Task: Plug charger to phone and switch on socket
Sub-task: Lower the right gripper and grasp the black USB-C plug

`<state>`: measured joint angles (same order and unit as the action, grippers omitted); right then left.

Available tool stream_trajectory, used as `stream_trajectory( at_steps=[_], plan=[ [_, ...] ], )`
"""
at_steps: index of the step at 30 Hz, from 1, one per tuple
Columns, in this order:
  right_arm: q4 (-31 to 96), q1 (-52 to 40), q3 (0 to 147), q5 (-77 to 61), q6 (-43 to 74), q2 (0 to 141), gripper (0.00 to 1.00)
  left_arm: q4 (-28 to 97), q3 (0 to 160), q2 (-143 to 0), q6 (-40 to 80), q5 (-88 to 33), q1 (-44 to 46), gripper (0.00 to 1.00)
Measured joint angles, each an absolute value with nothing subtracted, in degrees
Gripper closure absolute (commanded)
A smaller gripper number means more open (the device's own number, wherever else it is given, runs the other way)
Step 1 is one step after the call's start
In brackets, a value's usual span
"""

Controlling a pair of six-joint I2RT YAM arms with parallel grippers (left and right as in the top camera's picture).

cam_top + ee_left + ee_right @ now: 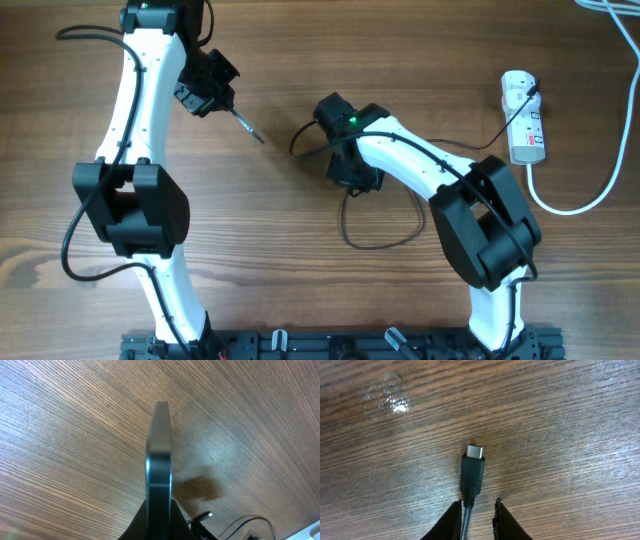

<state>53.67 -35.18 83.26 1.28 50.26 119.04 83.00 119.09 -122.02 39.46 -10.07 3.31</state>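
My left gripper (pixel 212 92) is shut on the phone (pixel 246 126), which shows edge-on as a thin dark bar pointing at the table's middle. In the left wrist view the phone's dark teal edge (pixel 159 460) sticks out from between the fingers (pixel 159 510). My right gripper (pixel 328 108) is part open around the charger's thin black cable just behind the connector (pixel 472 472), which juts forward over the wood between the fingers (pixel 477 505). The connector tip also shows in the left wrist view (pixel 204 517). The cable loops on the table (pixel 380 243). The white socket (pixel 523 125) lies at the right with a black plug in it.
The socket's thick white lead (pixel 580 205) curves along the right edge of the table. The right arm's body (pixel 485 215) stands between the middle and the socket. A black rail (pixel 340 345) runs along the front edge.
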Motion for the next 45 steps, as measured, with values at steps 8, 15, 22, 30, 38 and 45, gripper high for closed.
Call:
stream_trajectory(
  at_steps=[8, 15, 22, 30, 38, 45],
  plan=[
    [53.41, -35.18, 83.26, 1.54, 50.28, 119.04, 0.77, 83.0, 119.09, -122.02, 39.46, -10.07, 3.31, 0.96],
    [52.71, -35.18, 83.26, 1.54, 50.28, 119.04, 0.77, 83.0, 119.09, -122.02, 39.46, -10.07, 3.31, 0.96],
    [52.58, -35.18, 83.26, 1.54, 51.4, 119.39, 0.77, 83.0, 119.09, -122.02, 39.46, -10.07, 3.31, 0.96],
    [52.23, -35.18, 83.61, 1.39, 51.66, 120.7, 0.84, 83.02, 119.09, -122.02, 39.46, -10.07, 3.31, 0.96],
    [51.99, -35.07, 83.83, 0.27, 51.83, 120.86, 0.85, 83.11, 119.09, -122.02, 39.46, -10.07, 3.31, 0.96],
    [52.05, -35.03, 83.83, -0.23, 52.05, 120.86, 0.79, 83.13, 119.09, -122.02, 39.46, -10.07, 3.31, 0.96]
  ],
)
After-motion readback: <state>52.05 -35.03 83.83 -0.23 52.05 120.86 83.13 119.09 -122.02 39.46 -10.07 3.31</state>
